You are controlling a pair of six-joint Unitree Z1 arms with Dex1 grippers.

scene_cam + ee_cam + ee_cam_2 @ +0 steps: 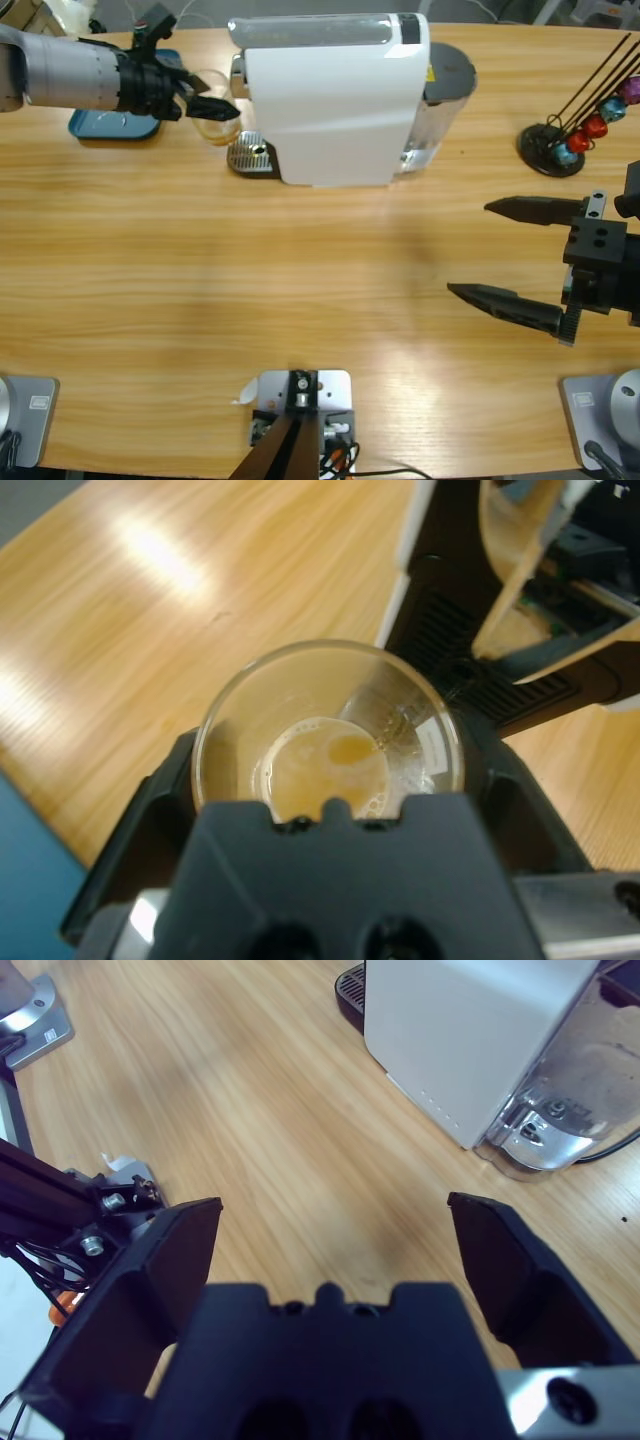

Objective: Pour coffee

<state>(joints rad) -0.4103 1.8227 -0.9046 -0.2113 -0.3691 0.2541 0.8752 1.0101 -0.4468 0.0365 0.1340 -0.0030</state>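
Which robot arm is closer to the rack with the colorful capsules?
Right. The right gripper hangs open just below the capsule rack; the left gripper holds the glass across the table, beyond the coffee machine.

Sitting at table's (300, 300) far edge: coffee machine (335, 95) centre, tray (110, 125) far left, capsule rack (555, 145) far right.

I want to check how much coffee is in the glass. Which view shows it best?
The left wrist view: it looks straight down into the glass, held by the left gripper, showing a thin coffee layer. The high view shows the glass small; the right wrist view misses it.
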